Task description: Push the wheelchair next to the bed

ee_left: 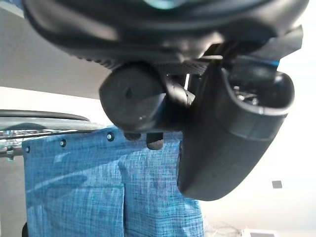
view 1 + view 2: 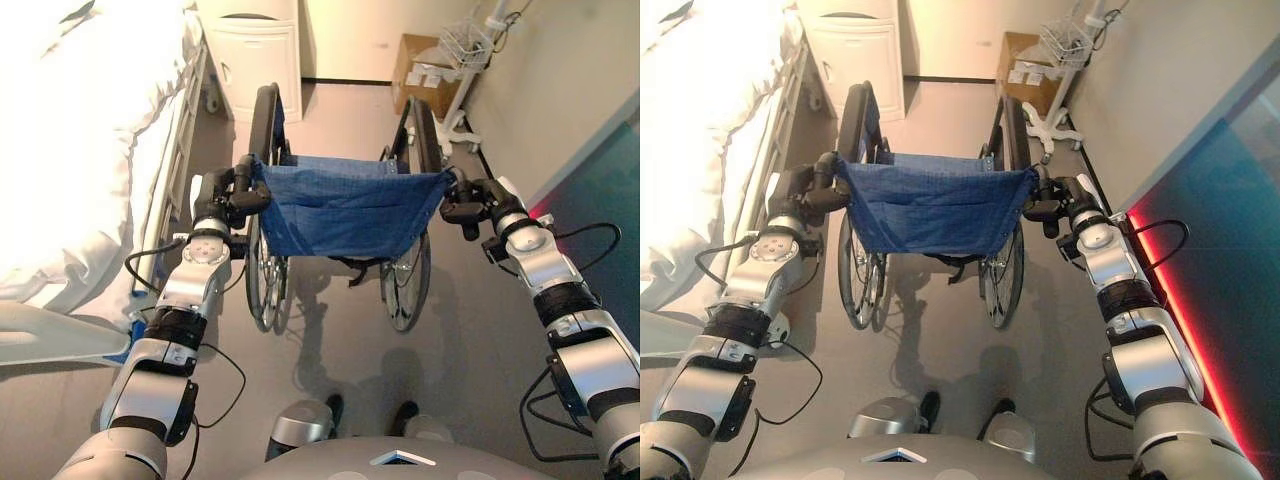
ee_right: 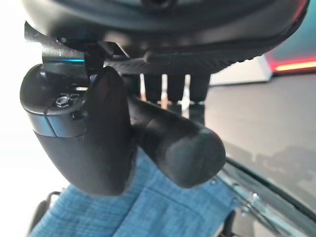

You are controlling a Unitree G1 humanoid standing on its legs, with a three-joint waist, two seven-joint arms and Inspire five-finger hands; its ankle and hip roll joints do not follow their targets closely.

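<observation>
Wheelchair: a black-framed wheelchair with a blue fabric backrest [image 2: 345,208] stands on the grey floor [image 2: 330,350], its back toward the robot, just beside the bed.
Bed: a bed with white bedding and a white side rail [image 2: 90,150] lies to the wheelchair's left.
Left hand: the dark left hand [image 2: 222,200] has its fingers and thumb curled round the black left push handle [image 1: 134,98].
Right hand: the dark right hand [image 2: 478,203] is wrapped round the black right push handle [image 3: 175,148].
Beyond: a white cabinet [image 2: 252,50], a brown cardboard box [image 2: 420,70] and a white wheeled stand with a wire basket [image 2: 462,60] sit by the far wall.
</observation>
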